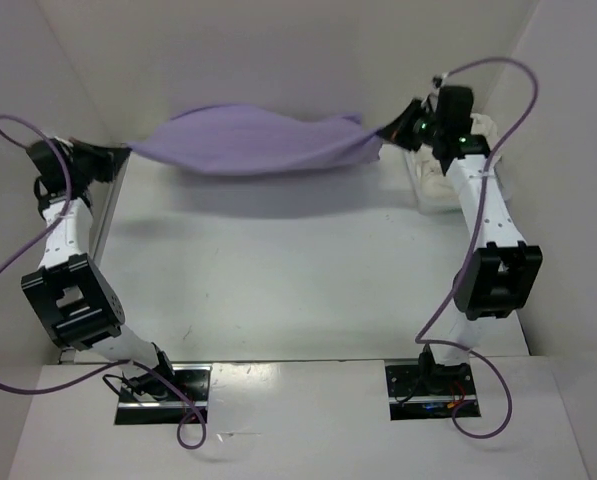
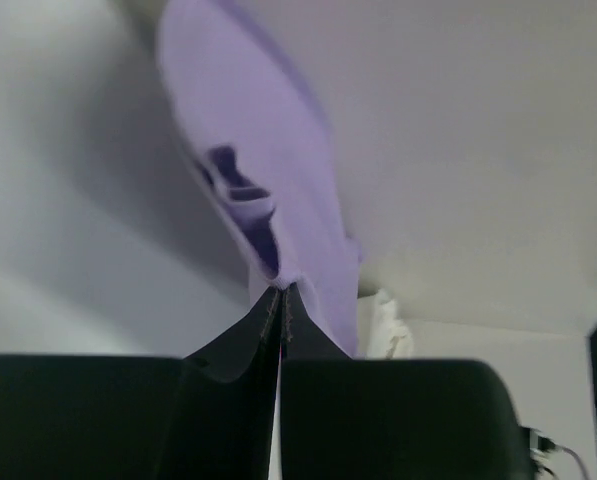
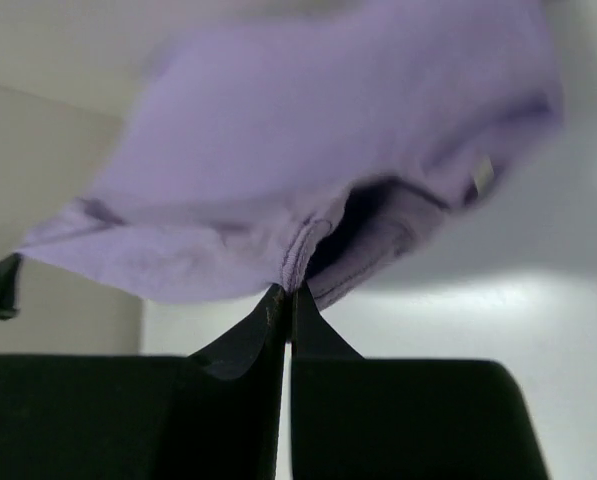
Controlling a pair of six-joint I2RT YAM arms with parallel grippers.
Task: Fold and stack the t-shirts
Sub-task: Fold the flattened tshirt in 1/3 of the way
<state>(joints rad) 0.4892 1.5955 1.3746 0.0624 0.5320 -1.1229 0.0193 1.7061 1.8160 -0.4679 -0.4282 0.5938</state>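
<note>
Shirt (image 1: 248,142) hangs above the table (image 1: 278,285), at its far side, strung between left gripper (image 2: 281,292) and right gripper (image 3: 286,292), both pinched tight on its edges. Soft, light and saggy, it likely handles best gripped at corners.

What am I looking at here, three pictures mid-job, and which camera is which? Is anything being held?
These are two robot arms bolted at the near edge of the table. The wide picture comes from a fixed camera above and behind them; the other two come from a camera on each wrist. The left gripper and right gripper are both shut on opposite ends of the lavender t-shirt, holding it stretched in the air above the table. A white object sits beside the right arm, partly hidden.
</note>
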